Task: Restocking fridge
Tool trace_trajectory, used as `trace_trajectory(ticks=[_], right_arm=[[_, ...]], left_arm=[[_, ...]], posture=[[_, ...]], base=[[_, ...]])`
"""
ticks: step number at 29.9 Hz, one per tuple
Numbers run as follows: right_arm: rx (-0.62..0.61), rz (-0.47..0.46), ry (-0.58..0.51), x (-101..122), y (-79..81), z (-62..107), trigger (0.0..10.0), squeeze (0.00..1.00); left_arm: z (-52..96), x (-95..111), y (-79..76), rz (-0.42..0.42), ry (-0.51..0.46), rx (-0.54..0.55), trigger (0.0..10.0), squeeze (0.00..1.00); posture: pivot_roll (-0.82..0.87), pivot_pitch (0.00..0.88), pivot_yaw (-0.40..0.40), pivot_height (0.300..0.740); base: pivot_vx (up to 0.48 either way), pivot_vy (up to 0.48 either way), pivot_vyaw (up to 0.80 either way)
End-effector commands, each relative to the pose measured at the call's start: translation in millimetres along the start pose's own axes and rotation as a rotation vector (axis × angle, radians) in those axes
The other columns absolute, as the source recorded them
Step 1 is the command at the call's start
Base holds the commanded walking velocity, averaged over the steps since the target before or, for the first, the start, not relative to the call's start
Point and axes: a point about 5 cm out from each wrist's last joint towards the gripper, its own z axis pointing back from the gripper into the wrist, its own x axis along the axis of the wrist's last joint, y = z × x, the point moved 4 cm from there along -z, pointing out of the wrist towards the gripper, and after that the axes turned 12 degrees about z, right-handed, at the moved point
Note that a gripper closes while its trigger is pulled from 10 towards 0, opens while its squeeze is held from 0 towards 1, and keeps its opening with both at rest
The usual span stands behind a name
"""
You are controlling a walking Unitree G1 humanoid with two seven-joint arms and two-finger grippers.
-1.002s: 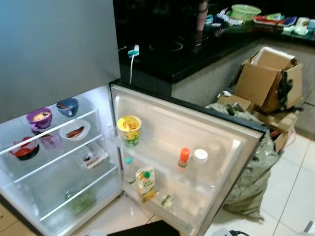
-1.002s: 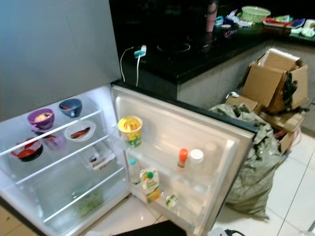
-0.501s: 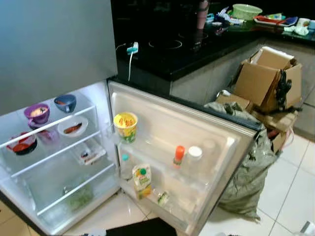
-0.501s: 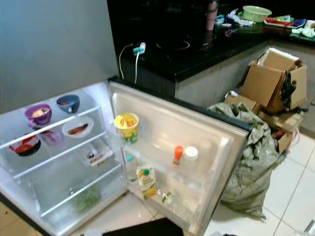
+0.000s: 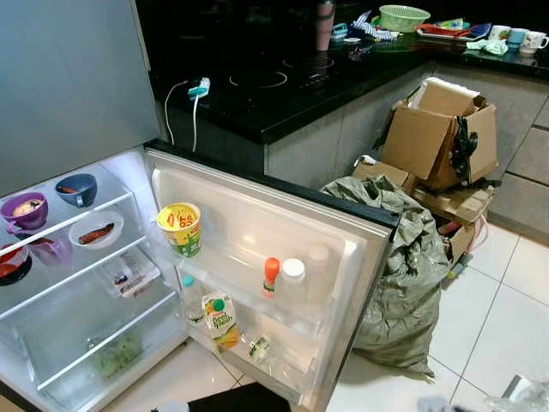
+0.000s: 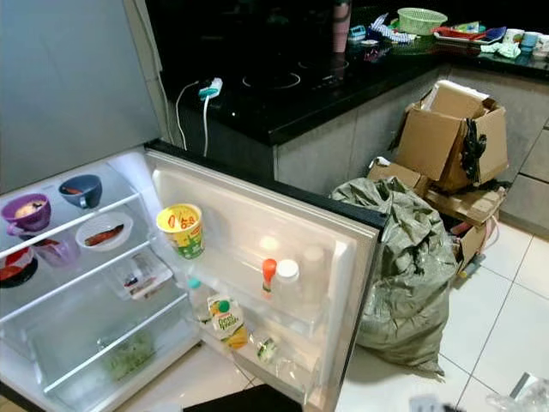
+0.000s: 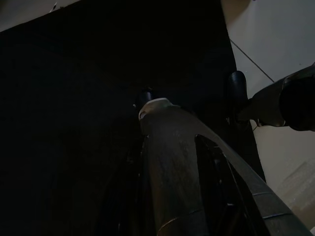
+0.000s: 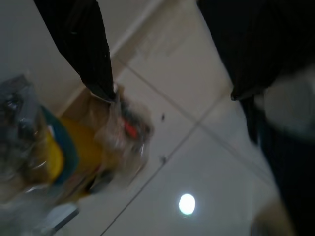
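The fridge [image 5: 51, 283] stands open at the left, with bowls [image 5: 26, 210] on its glass shelves. Its door [image 5: 343, 257] carries a yellow cup [image 5: 180, 227], a juice carton [image 5: 220, 319] and an orange-capped bottle [image 5: 271, 276]. Right of it lie a green sack [image 5: 403, 275], cardboard boxes [image 5: 442, 137] and the black counter [image 5: 283, 86]. The left wrist view is dark; for the left end effector [image 7: 170, 162] I cannot tell whether its fingers are apart or together. The blurred right wrist view shows the right end effector [image 8: 167, 93] with fingers apart over floor tiles, beside a plastic-wrapped yellow package [image 8: 64, 152].
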Motion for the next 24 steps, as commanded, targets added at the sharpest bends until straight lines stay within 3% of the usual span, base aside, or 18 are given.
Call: trace_trajectory(ticks=[1,2,4,6,7,8,10,11,18,22,24], right_arm=[[-0.09,-0.192,-0.096,30,-33.4,-0.3,10.0,0.0],[-0.09,-0.192,-0.096,30,-33.4,-0.3,10.0,0.0],[-0.126,-0.327,-0.182,56,-55.3,2.2,10.0,0.0],[-0.124,-0.407,-0.279,82,-66.6,6.1,10.0,0.0],[-0.124,-0.407,-0.279,82,-66.6,6.1,10.0,0.0],[-0.112,-0.439,-0.333,96,-69.8,8.6,10.0,0.0],[-0.112,-0.439,-0.333,96,-69.8,8.6,10.0,0.0],[-0.102,-0.469,-0.399,111,-73.8,12.3,0.0,0.0],[-0.098,-0.538,-0.539,140,-86.8,22.8,0.0,0.0],[0.073,-0.517,-0.686,171,-70.8,32.8,0.0,0.0],[0.118,-0.488,-0.709,176,-65.1,34.9,0.0,0.0]], left_arm=[[1.4,-11,2.9,0.0,0.033,0.008,10.0,0.0],[1.4,-11,2.9,0.0,0.033,0.008,10.0,0.0],[1.5,-11,3.3,0.002,0.034,0.008,10.0,0.0],[1.6,-12,3.4,0.004,0.034,0.008,10.0,0.0],[1.6,-12,3.4,0.004,0.034,0.008,10.0,0.0],[1.6,-12,3.5,0.006,0.034,0.008,10.0,0.0],[1.6,-12,3.5,0.006,0.034,0.008,10.0,0.0],[1.6,-12,3.5,0.007,0.034,0.008,10.0,0.0],[1.7,-12,3.5,0.01,0.035,0.008,10.0,0.0],[1.6,-14,2.8,0.009,0.037,0.009,10.0,0.0],[1.5,-14,2.4,0.009,0.037,0.009,10.0,0.0]], posture=[[-0.05,0.0,0.007,0.74],[-0.05,0.0,0.007,0.74],[-0.05,0.0,0.007,0.74],[-0.05,0.0,0.007,0.74],[-0.05,0.0,0.007,0.74],[-0.05,0.0,0.005,0.74],[-0.05,0.0,0.005,0.74],[-0.05,0.0,0.005,0.74],[-0.05,0.0,0.004,0.74],[-0.05,0.0,0.007,0.74],[-0.05,0.0,0.007,0.74]], base=[[0.0,0.0,0.0],[0.0,0.0,0.0],[0.0,0.0,0.0],[0.0,0.0,0.0],[0.0,0.0,0.0],[0.0,0.0,0.0],[0.0,0.0,0.0],[0.0,0.0,0.0],[0.0,0.0,0.0],[0.0,0.0,0.0],[0.0,0.0,0.0]])
